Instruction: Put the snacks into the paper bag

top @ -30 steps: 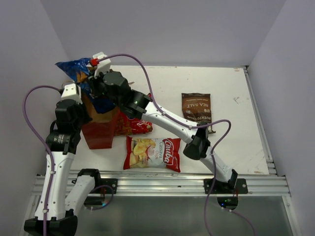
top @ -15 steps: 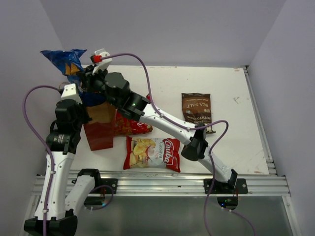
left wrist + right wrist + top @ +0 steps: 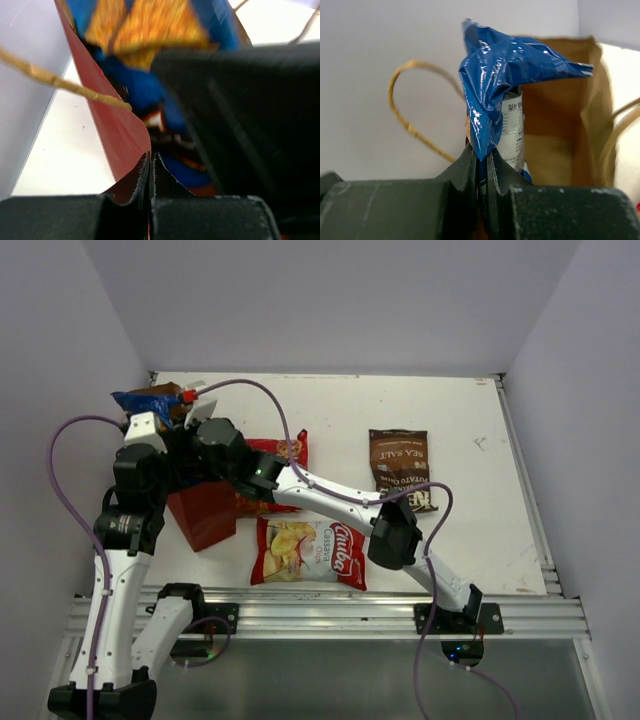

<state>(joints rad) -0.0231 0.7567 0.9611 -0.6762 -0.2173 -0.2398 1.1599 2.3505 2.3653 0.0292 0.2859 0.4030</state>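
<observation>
The red paper bag stands at the left; its brown inside and a string handle show in the right wrist view. My left gripper is shut on the paper bag's red wall, its jaws pressed together on the edge. My right gripper is shut on the blue Doritos bag, holding it by a crumpled end at the bag's mouth; its lower part is inside. On the table lie the red snack, the cassava chips and the Kettle bag.
The right arm stretches across the table over the red snack to the paper bag. The left wall is close beside the paper bag. The metal rail runs along the near table edge.
My right gripper has come down and nearer with the Doritos bag, lowering it into the paper bag's mouth. The paper bag has tilted a little. The red snack now shows behind the arm.
</observation>
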